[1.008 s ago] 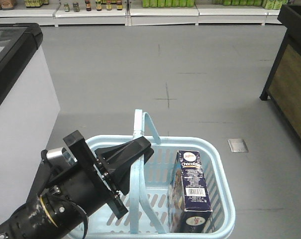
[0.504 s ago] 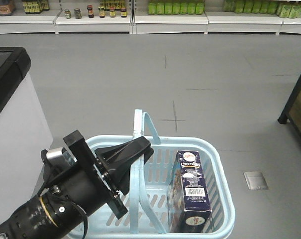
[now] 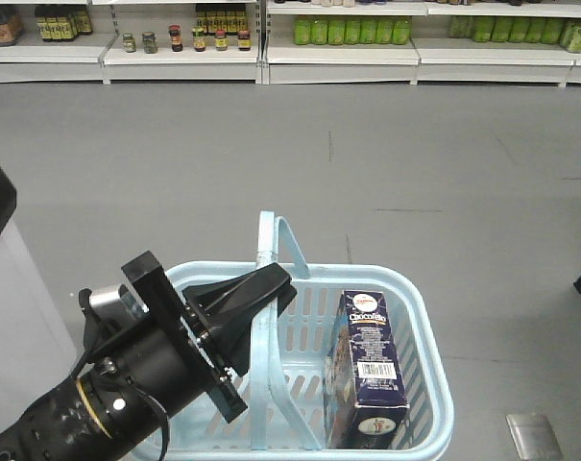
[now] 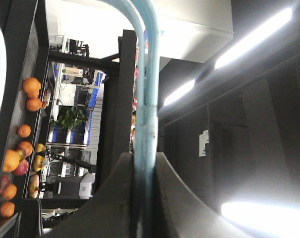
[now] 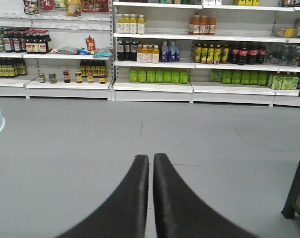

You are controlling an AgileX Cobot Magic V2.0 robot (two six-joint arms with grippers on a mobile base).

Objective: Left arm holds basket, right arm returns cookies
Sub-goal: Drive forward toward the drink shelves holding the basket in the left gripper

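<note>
Left gripper (image 3: 278, 284): I have it clamped on the handle (image 3: 262, 384) of the basket (image 3: 436, 370). In the left wrist view the pale blue handle (image 4: 146, 99) runs straight down between the two fingers (image 4: 121, 198), so the hold looks centred.
Right gripper (image 5: 150, 159): the jaws are pressed together with nothing between them. It points across bare floor (image 5: 199, 144) at the shelves (image 5: 154, 85), which are well apart from it.
Cookies (image 3: 372, 370): the dark box sits in the basket, on edge along the right-hand wall, barcode side up. Nothing touches it but the basket.
Step as I read it: carrying the basket while the shelves are out of reach. The pick has not begun.
Doing it well: I would hold the left wrist level so the basket hangs square and the box stays against its wall. Before reaching in, I would open the right jaws fully and come down over the box from above, to the right of the handle, closing across its narrow faces.
Watch for: the handle crosses the middle of the basket, so a reach from the left would foul it. A tilted basket could tip the box flat, which I judge would be harder to grasp.
</note>
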